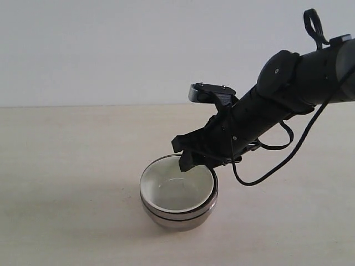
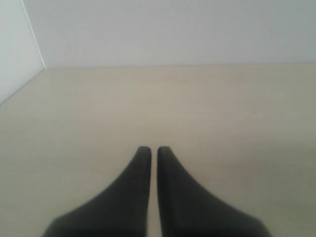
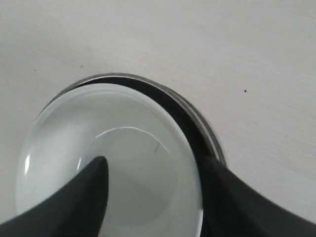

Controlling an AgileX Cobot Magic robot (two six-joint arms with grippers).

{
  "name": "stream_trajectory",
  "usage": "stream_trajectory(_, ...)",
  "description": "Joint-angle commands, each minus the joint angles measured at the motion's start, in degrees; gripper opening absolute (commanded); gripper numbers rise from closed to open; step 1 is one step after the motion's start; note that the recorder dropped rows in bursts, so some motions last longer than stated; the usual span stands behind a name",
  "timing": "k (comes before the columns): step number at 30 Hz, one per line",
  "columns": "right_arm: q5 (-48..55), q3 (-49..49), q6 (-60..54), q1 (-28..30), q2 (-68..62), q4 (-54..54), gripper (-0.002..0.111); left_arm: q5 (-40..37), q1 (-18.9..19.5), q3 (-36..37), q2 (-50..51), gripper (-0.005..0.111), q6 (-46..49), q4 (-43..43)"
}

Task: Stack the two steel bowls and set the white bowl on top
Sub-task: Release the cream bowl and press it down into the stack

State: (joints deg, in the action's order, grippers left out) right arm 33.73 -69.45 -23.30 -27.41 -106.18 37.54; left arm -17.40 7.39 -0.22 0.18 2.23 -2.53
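two round mirror-bright steel bowls [image 1: 178, 217] sit nested on the pale worktop [image 1: 66, 166], the small cream-white ceramic bowl [image 1: 176, 191] seated on top. the right end effector [image 3: 153, 168] straddles its rim, spread; a straight upward retreat would spare the stack. the left end effector [image 2: 153, 150] hangs pressed together.

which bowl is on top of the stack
The white bowl. It is glossy cream ceramic and sits nested inside the steel bowls, which are shiny, wider and lie under it on the table.
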Motion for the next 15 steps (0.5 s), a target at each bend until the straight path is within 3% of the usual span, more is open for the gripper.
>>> stream_trajectory(1,1.6,-2.6,-0.3,0.1,2.5,-0.9,0.054,0.2,0.2,0.2,-0.2,0.004,0.2,0.1)
stream_trajectory(4,3.5,-5.5,0.5,0.1,5.1,-0.9,0.054,0.2,0.2,0.2,-0.2,0.004,0.2,0.1)
stream_trajectory(6,4.3,-5.9,0.8,0.1,6.2,-0.8,0.048,0.2,0.2,0.2,-0.2,0.004,0.2,0.1)
stream_trajectory(9,7.3,-5.9,-0.1,-0.6,5.0,-1.8,0.013,0.2,0.2,0.2,-0.2,0.004,0.2,0.1)
stream_trajectory(11,8.0,-5.9,-2.9,-2.5,2.8,-4.5,0.0,0.2,0.2,0.2,-0.2,0.004,0.2,0.1)
stream_trajectory(15,5.6,-5.9,-2.7,-6.8,-2.3,-7.5,0.0,0.2,0.2,0.2,-0.2,0.004,0.2,0.1)
